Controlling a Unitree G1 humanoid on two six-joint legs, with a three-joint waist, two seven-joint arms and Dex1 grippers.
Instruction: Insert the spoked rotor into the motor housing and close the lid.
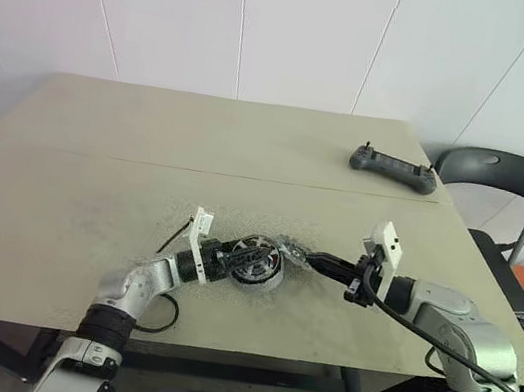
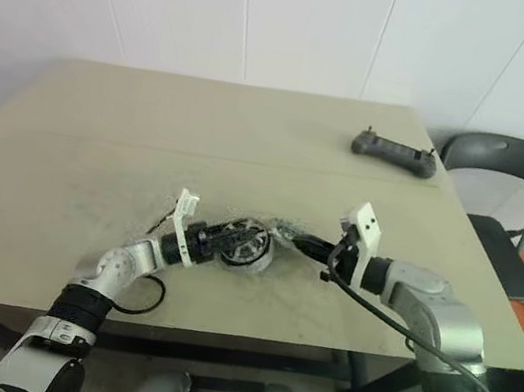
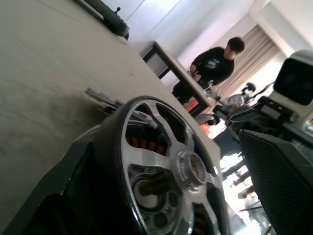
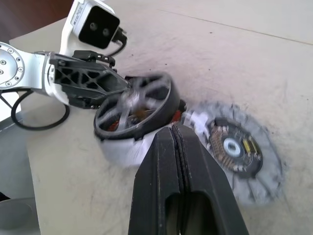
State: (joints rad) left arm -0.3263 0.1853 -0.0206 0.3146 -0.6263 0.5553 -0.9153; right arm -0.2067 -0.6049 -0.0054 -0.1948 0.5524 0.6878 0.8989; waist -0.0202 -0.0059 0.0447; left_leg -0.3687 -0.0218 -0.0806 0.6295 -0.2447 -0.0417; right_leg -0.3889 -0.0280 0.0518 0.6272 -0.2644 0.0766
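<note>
The spoked rotor [image 4: 134, 108], a silver disc with a dark rim, sits tilted in the top of the motor housing [image 4: 122, 149]. Copper windings show through its spokes in the left wrist view. My left gripper [image 1: 231, 257] is open, its fingers [image 3: 286, 186] flanking the rotor [image 3: 171, 161] and housing, with a gap on one side. The lid [image 4: 234, 147], a round gray disc with a circuit-board face, is tilted up off the table right beside the housing. My right gripper [image 4: 175, 129] is shut and holds nothing. Its tip hovers between the housing and the lid.
The work is at the middle front of a beige table [image 1: 145, 165]. A dark controller [image 1: 394, 169] lies at the back right. A black chair [image 1: 497, 177] stands past the right edge. A black cable [image 1: 165, 316] loops near my left forearm. A person [image 3: 215, 63] sits far off.
</note>
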